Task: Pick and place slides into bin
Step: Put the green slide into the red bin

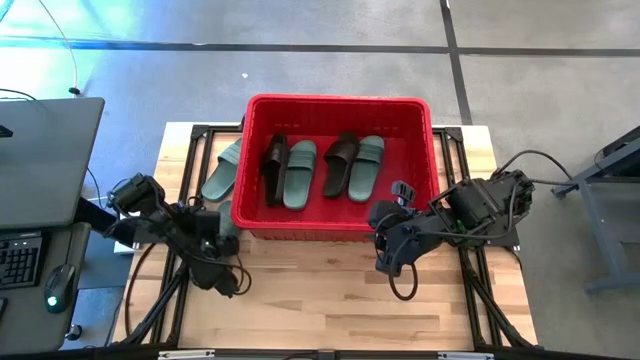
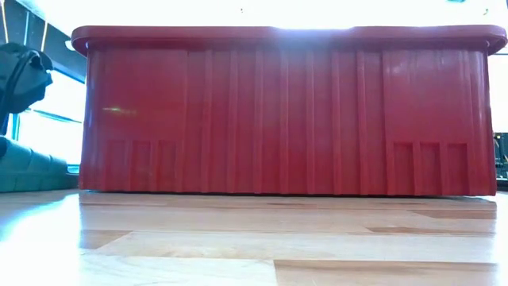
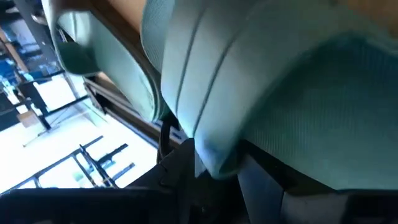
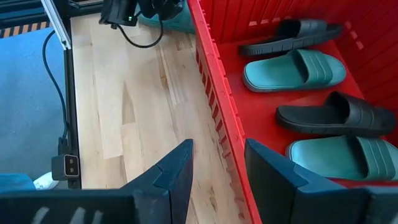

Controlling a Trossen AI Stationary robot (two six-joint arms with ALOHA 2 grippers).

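Observation:
The red bin (image 1: 340,228) stands at the table's far middle. It holds two black slides (image 1: 275,168) (image 1: 341,162) and two sage green slides (image 1: 300,172) (image 1: 366,166), lying soles down side by side. A green slide (image 1: 222,170) lies on the table left of the bin. My left gripper (image 1: 218,228) is at the bin's near left corner, part open around another green slide (image 3: 261,81). My right gripper (image 4: 217,168) is open and empty above the bin's near wall (image 4: 214,93), toward its right end. My left gripper has not yet closed on the edge of the green slide's strap, which runs down between the two dark fingers (image 3: 177,183). The slide takes up the middle and right of the wrist view, and its strap shows. Whether it is off the table does not show.
The bare wooden tabletop (image 1: 330,300) stretches in front of the bin. A desk with a keyboard and mouse (image 1: 30,260) stands left of the table. Cables hang from both arms. In the low view the bin's near wall (image 2: 278,119) blocks what lies behind it.

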